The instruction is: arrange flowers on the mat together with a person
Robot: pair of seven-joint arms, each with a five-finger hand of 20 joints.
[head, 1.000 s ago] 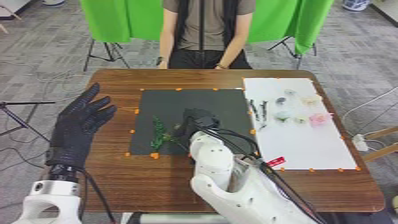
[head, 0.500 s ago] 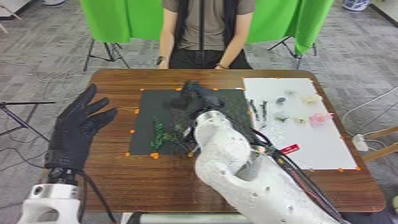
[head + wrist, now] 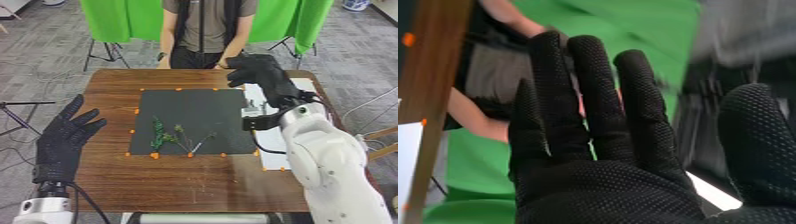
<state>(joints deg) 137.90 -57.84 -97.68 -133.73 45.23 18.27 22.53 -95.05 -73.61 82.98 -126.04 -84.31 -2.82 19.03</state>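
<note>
In the head view my right hand (image 3: 263, 75) is raised over the top of the white sheet, near the table's far edge. The right wrist view shows that hand (image 3: 611, 180) open, its fingers straight and holding nothing. My left hand (image 3: 64, 137) is open beside the table's left edge. On the dark mat (image 3: 200, 107) lie a green leafy sprig (image 3: 158, 134) and a branching stem (image 3: 182, 139) with small heads, at the mat's near side. My right hand and arm cover most of the white sheet (image 3: 271, 142) and whatever lies on it.
The brown table (image 3: 151, 180) has orange marks around mat and sheet. A person sits across the table, hands near its far edge, touching no flowers. A green cloth (image 3: 120, 22) hangs behind.
My right hand has moved from over the mat up and to the right, above the white sheet, uncovering the branching stem. My left hand has shifted slightly down and left.
</note>
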